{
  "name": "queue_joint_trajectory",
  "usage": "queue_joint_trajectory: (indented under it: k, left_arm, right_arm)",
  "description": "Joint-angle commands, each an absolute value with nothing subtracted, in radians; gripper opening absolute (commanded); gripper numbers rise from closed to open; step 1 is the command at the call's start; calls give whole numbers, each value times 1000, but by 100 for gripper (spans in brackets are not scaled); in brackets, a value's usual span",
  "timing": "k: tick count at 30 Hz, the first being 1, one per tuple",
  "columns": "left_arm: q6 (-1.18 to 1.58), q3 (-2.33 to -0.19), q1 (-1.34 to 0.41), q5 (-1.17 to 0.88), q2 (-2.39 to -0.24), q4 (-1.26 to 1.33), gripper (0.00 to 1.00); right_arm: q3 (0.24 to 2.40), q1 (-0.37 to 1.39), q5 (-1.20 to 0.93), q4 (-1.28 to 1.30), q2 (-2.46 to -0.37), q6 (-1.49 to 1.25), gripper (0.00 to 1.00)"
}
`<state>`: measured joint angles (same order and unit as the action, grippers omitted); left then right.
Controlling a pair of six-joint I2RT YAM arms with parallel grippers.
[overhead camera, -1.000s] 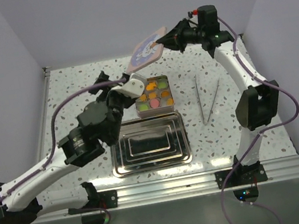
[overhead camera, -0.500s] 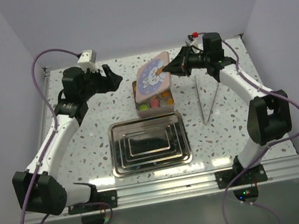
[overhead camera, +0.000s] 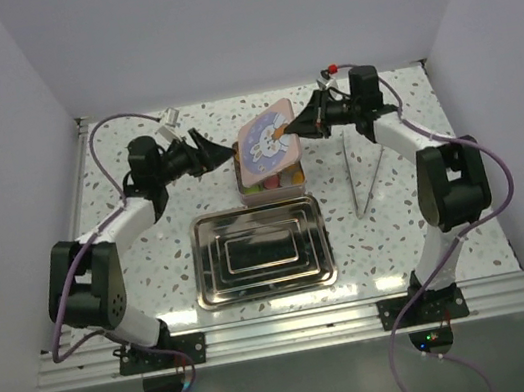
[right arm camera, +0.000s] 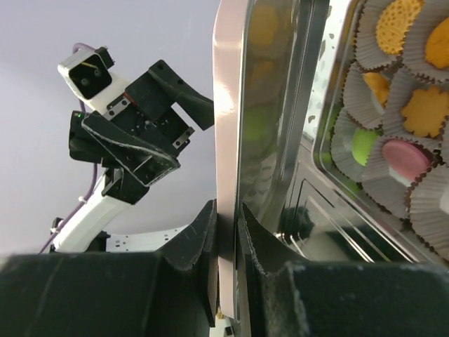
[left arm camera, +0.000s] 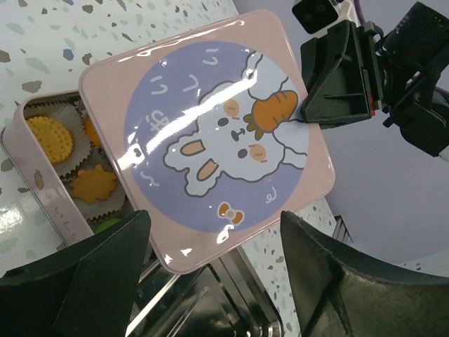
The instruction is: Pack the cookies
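The cookies are all sitting in their paper cups inside the tin, which is out on the bench just beyond the tray. The filling part looks done to me, and what's left is getting it closed.

The right jaws are pinched tight on one edge of the lid. They hold it bunny-side up and tilted over the tin, so a few cookies peek out from under it. My guess is the edge grip is deliberate. It keeps the jaws outside the tin's outline, so the lid can go down with nothing trapped underneath. The tilt probably lets one side catch the rim first.

The left jaws are spread wide and hold nothing. They point at the lid's opposite side, close by the tin. I reckon they're parked there to steady the tin or nudge the lid square, since a pinch on one edge won't stop it swivelling.

The tongs lie off to the right, well apart from the tin, with nothing touching them.
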<state>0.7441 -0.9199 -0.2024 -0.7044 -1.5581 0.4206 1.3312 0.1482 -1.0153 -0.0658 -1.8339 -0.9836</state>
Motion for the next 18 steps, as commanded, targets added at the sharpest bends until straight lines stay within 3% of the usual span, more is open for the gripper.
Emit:
queue_joint_trajectory:
  k: [1,18]
  left_arm:
    - [785,-922,-192,-744,-1618,557,80]
    - [752,-1009,-190,-781,-1859,591,80]
  right_arm:
    - [1382,141,-1065,-140,-1870,-956,0]
    - [1304,120,-1117,-417,-2034,-1092,0]
